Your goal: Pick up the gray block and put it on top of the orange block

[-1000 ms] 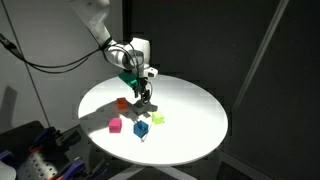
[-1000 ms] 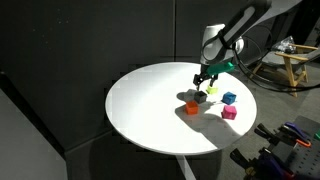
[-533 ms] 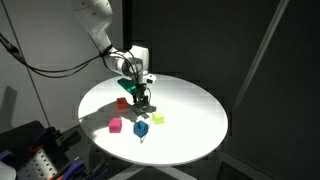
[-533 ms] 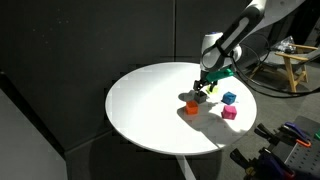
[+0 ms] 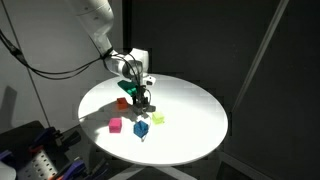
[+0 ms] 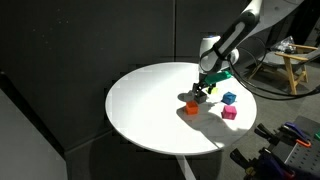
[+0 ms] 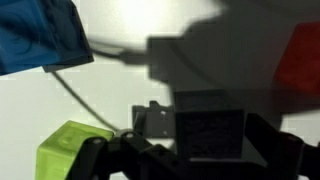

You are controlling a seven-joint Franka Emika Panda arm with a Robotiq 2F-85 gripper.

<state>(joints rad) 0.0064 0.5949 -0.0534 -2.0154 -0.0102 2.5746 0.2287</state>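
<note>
My gripper [image 5: 143, 99] [image 6: 199, 93] [image 7: 212, 150] hangs low over the round white table and is open over the gray block [image 7: 210, 124], which shows dark between the fingers in the wrist view. In the first exterior view the block [image 5: 143, 105] [image 6: 194, 97] is mostly hidden by the fingers. The orange block [image 5: 122, 102] [image 6: 190, 108] sits on the table right beside the gripper; its red edge shows at the right of the wrist view [image 7: 303, 55]. Whether the gray block touches it I cannot tell.
A blue cube [image 5: 141, 129] [image 6: 229, 98] [image 7: 35, 35], a pink cube [image 5: 115, 125] [image 6: 228, 113] and a yellow-green block [image 5: 158, 118] [image 7: 70, 150] lie close by on the white table [image 5: 190, 130] [image 6: 140, 110]. Dark curtains surround the table.
The gripper has moved down toward the gray block. The cubes have not moved.
</note>
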